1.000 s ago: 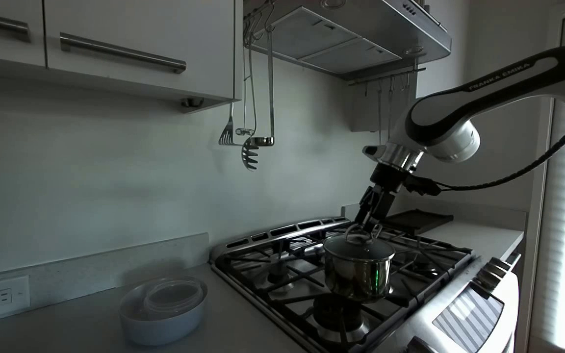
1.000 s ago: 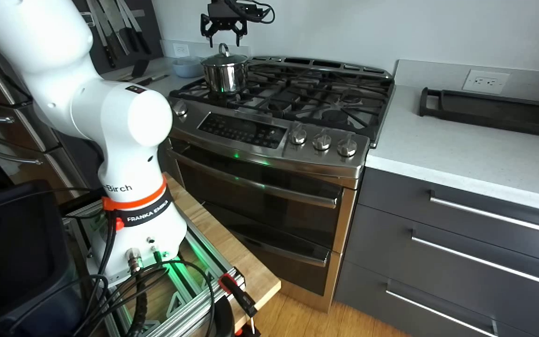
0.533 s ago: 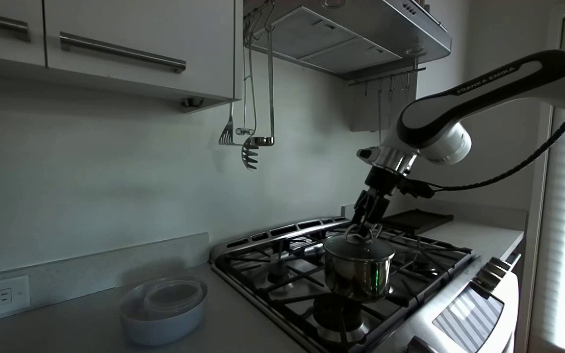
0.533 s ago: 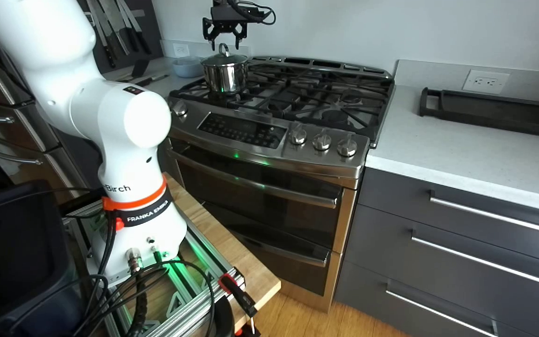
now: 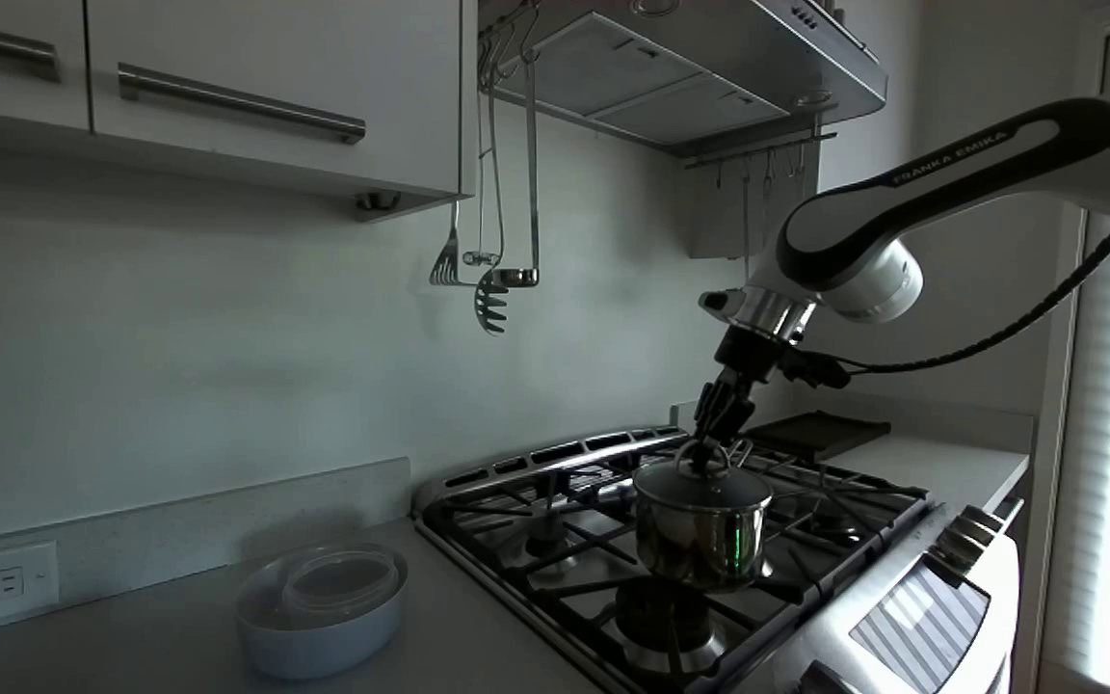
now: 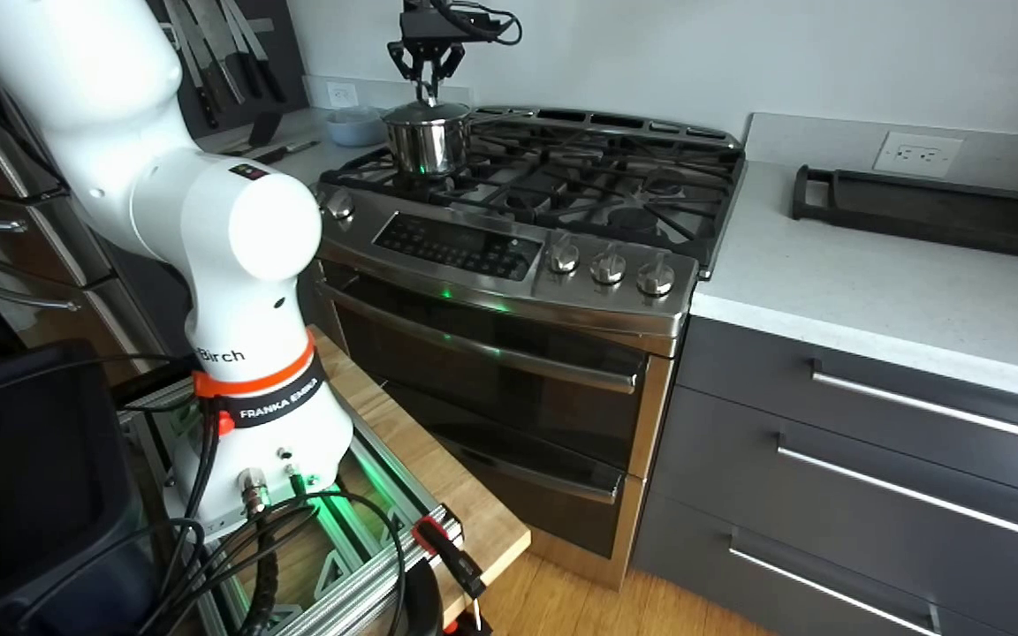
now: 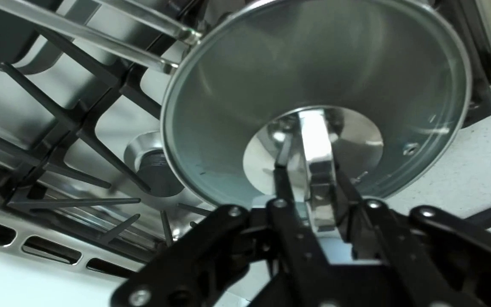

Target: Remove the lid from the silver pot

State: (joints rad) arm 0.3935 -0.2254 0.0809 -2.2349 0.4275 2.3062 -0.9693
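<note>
The silver pot [image 5: 704,551] stands upright on the stove in both exterior views. Its lid [image 7: 249,81], glass with a metal rim, lies on top and carries a steel loop handle [image 7: 316,145]. My gripper [image 6: 427,94] points down at that handle, one finger to each side of it. In the wrist view the jaws are much narrowed but still open. A thin gap shows between the left finger [image 7: 283,179] and the loop. The right finger is partly hidden behind the handle and seems to touch it.
Black grates [image 6: 597,168] surround the pot. White bowls [image 5: 319,627] stand on the counter beside the stove. A black griddle [image 6: 951,212] rests on the opposite counter. Overhead is the range hood [image 5: 728,67], with utensils [image 5: 515,278] hanging near the wall.
The gripper has come down over the lid's handle, and its fingers have drawn together around it within the last half second. Pot and lid have shifted very slightly.
</note>
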